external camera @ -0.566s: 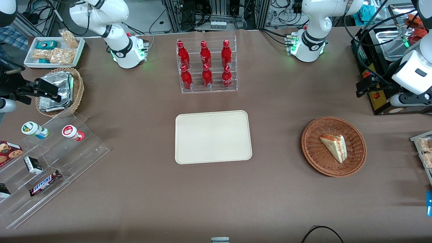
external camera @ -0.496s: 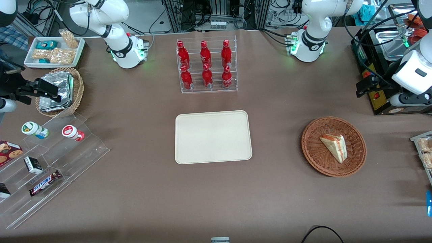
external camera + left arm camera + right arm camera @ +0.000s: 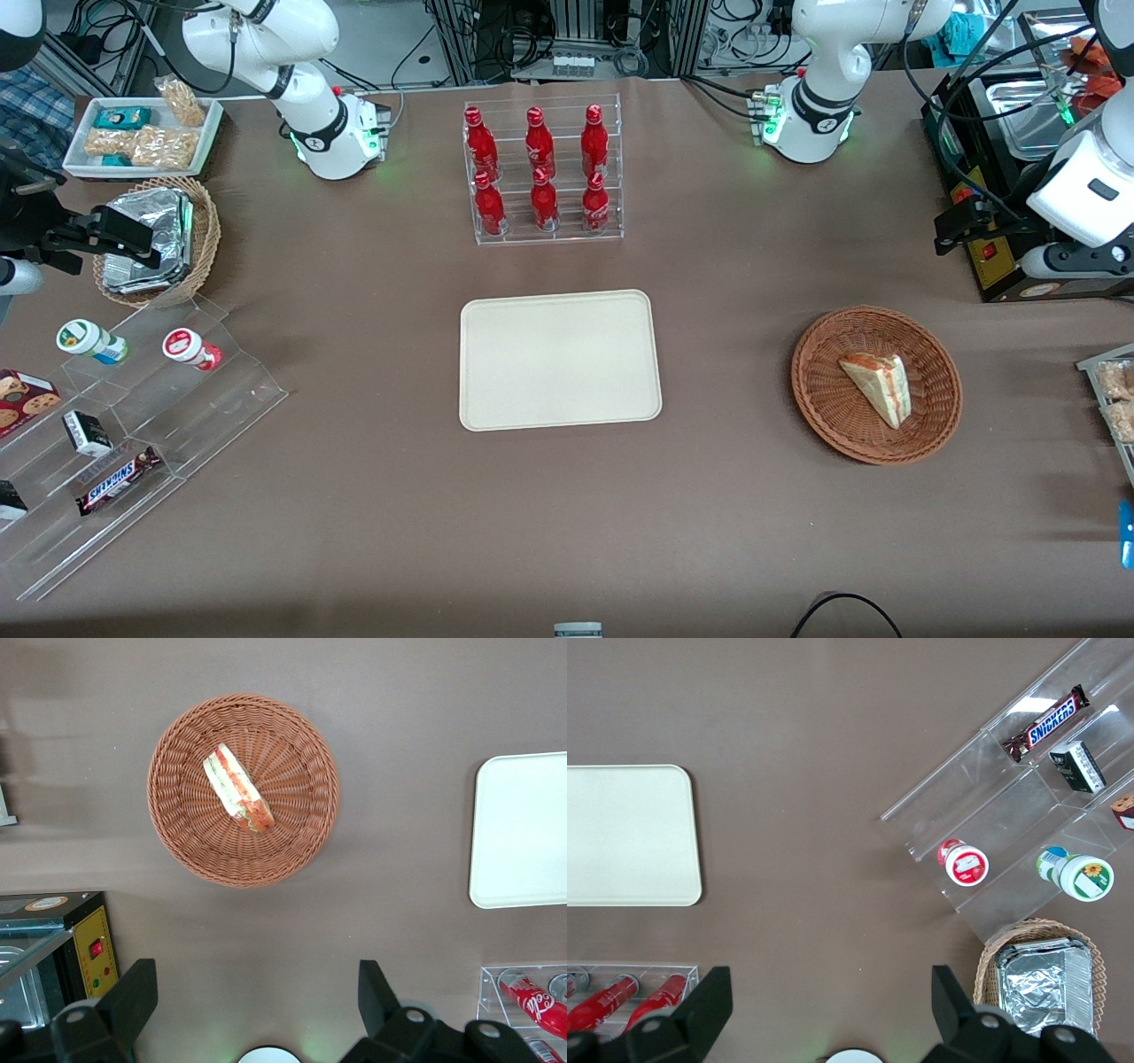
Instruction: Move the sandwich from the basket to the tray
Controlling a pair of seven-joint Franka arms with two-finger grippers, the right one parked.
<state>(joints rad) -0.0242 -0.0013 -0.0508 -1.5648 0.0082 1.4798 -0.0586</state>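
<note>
Nothing of the job is done yet, as far as I can judge. The sandwich [image 3: 877,387] lies on its side in the basket [image 3: 828,416], untouched, its red and green filling showing along the cut edge. The tray [image 3: 559,359] sits bare in the middle of the worktop [image 3: 372,514], well apart from the basket and toward the parked arm's end from it.

My claw [image 3: 257,1010] hangs high over the worktop, released, its two fingers [image 3: 133,997] spread wide with nothing between them. In the front view it shows at the working arm's end of the table [image 3: 961,226], farther from the camera than the basket and well above it. From my wrist camera I look straight down on the basket [image 3: 177,842] and the sandwich [image 3: 237,790], with a corner of the tray [image 3: 518,828] also in sight.

So everything is left: I must come down over the basket, line my fingers across the wedge, close on it gently since the bread looks soft, lift it clear of the wicker rim, carry it across to the tray and let go. I would judge this the very start of the approach.
</note>
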